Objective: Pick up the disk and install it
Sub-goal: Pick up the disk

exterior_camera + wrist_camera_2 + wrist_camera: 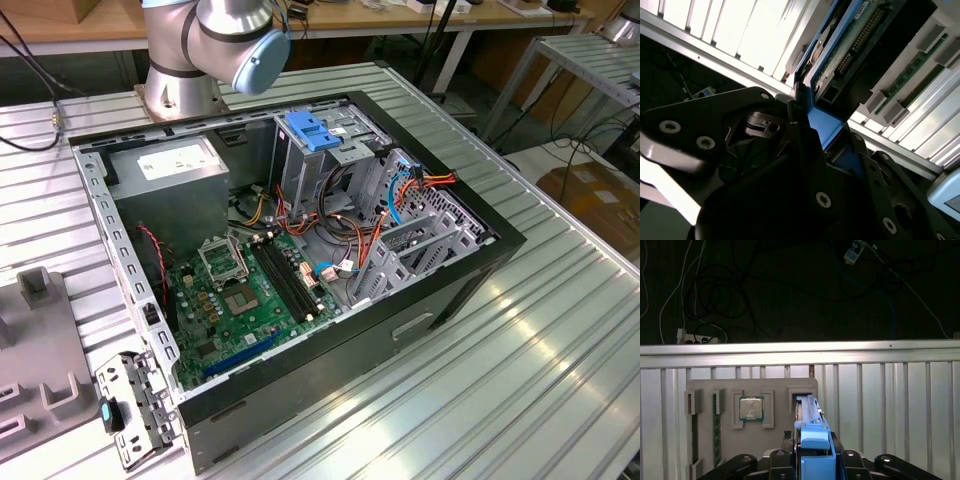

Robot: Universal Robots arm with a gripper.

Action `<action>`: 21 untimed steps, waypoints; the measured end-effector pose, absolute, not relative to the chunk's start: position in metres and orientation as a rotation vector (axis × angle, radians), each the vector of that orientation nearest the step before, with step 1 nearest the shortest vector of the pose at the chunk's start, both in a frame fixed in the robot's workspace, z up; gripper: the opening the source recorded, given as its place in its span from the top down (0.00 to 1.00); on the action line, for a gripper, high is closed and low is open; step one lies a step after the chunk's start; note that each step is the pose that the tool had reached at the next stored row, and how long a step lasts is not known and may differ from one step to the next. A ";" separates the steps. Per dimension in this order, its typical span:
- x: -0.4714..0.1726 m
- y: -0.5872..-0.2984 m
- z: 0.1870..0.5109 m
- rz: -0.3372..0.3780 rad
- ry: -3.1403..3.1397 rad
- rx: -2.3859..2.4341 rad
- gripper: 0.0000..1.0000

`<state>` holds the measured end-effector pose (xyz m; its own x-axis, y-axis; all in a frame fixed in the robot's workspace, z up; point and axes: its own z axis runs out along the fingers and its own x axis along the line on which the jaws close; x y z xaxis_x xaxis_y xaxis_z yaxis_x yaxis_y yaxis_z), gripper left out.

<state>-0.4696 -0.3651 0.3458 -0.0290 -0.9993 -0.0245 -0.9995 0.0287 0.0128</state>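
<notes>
Now, one hand (813,456) pinching one disk (811,432) by its blue end, one processor chip (751,408) on grey tray (777,387)

Look: the disk (811,412) is a flat rectangular drive with dark edges. It has a blue plastic carrier (816,442) at the end nearest the wrist. In the second wrist view, one face of the disk (847,42) shows a green circuit board.
Pose: it stands on edge, thin side up in the first wrist view, with its length running straight away from the wrist.
Hold: its carrier end sits clamped between the fingers of the gripper (812,462).
Place: its far end meets a slot in the grey holder plate (777,387). Whether it is still seated there cannot be told.
</notes>
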 end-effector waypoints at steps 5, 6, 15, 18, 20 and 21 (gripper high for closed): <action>-0.470 -0.365 0.352 0.041 2.247 -2.183 0.63; -0.470 -0.365 0.355 0.041 2.247 -2.183 0.63; -0.470 -0.365 0.372 0.041 2.247 -2.183 0.63; -0.470 -0.365 0.378 0.041 2.247 -2.183 0.63; -0.470 -0.365 0.381 0.041 2.247 -2.183 0.63; -0.470 -0.365 0.383 0.041 2.247 -2.183 0.63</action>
